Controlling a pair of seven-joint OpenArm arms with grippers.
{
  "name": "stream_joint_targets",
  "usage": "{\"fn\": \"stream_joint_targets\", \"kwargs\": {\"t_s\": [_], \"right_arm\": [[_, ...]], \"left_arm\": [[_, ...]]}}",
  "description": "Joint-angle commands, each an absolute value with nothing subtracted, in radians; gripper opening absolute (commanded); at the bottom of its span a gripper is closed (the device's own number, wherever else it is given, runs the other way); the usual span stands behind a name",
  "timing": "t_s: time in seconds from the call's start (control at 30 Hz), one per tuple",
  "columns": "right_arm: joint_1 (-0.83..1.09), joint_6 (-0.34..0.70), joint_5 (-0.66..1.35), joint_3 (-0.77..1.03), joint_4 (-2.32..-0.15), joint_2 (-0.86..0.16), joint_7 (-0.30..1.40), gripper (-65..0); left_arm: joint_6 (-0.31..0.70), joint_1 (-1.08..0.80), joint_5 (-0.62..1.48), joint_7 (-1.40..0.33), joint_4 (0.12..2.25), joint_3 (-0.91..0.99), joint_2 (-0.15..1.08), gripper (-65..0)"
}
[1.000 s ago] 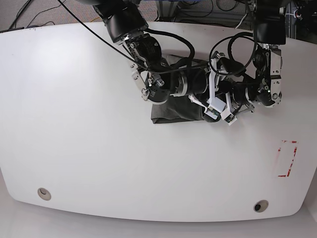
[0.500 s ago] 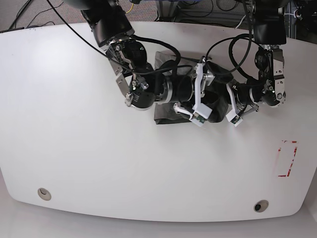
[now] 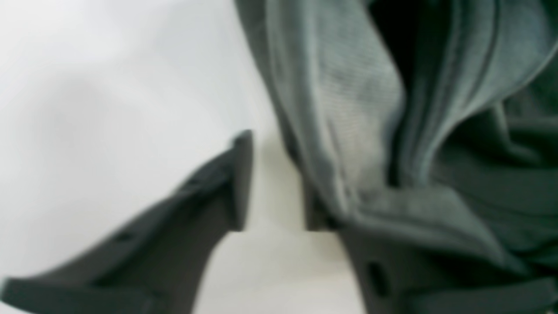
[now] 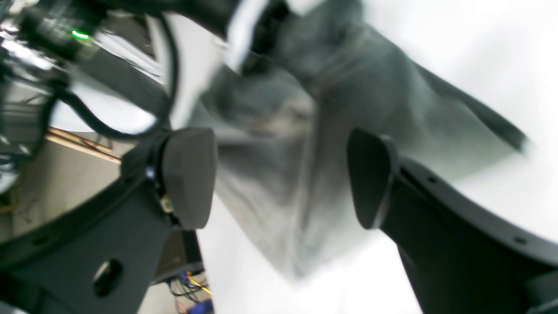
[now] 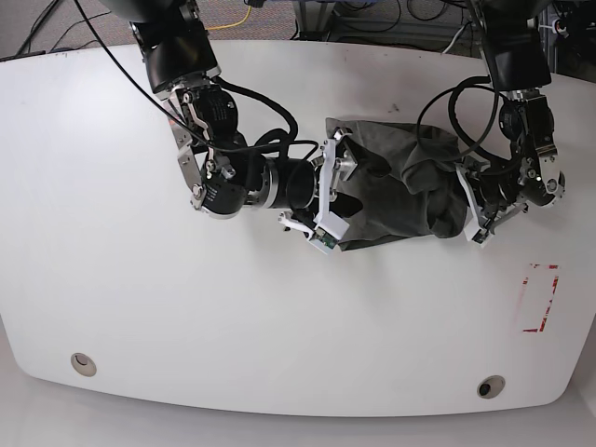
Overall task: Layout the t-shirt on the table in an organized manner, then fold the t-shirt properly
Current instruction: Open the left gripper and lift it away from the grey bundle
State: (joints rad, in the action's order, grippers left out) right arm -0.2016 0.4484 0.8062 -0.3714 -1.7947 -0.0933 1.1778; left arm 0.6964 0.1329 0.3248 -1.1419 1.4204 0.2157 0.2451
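Note:
The dark grey-green t-shirt (image 5: 400, 182) lies bunched and wrinkled on the white table (image 5: 140, 279), a little right of centre. My right gripper (image 5: 333, 197) is at the shirt's left edge. In the right wrist view it (image 4: 279, 179) is wide open, with the shirt (image 4: 348, 100) beyond its fingers and nothing between them. My left gripper (image 5: 472, 226) is at the shirt's right edge. In the left wrist view it (image 3: 272, 183) has a gap showing bare table between its fingertips, and the shirt (image 3: 340, 109) drapes over the right-hand finger (image 3: 392, 270).
A red tape rectangle (image 5: 538, 298) marks the table at the right. Two round grommet holes (image 5: 83, 363) (image 5: 490, 386) sit near the front edge. Cables and equipment lie behind the table's far edge.
The arm with the right wrist camera has swung left and now sits at the shirt's left edge. The other arm has moved right. The shirt has shifted right and more of it is uncovered.

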Motion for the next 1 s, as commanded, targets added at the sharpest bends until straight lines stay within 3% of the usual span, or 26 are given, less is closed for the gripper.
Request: {"fn": "stream_joint_targets", "kwargs": {"t_s": [0.0,0.23,0.63,0.97], "right_arm": [[-0.217,0.456,0.826,-0.374,-1.816,-0.085,1.155,-21.2],[-0.214,0.456,0.826,-0.372,-1.813,-0.087,1.155,-21.2],[-0.213,0.456,0.826,-0.371,-1.811,-0.108,1.153,-21.2],[-0.199,0.456,0.814,-0.377,-1.81,-0.108,1.148,-21.2]], "left_arm": [[0.698,0.16,0.344,-1.153,1.475,0.214,0.251,-37.8],[0.698,0.162,0.346,-1.191,1.581,0.222,0.22,-29.2],[0.698,0.179,0.343,-1.196,1.75,0.3,0.225,-29.0],[0.698,0.193,0.344,-1.196,1.856,0.366,0.332,-29.0]]}}
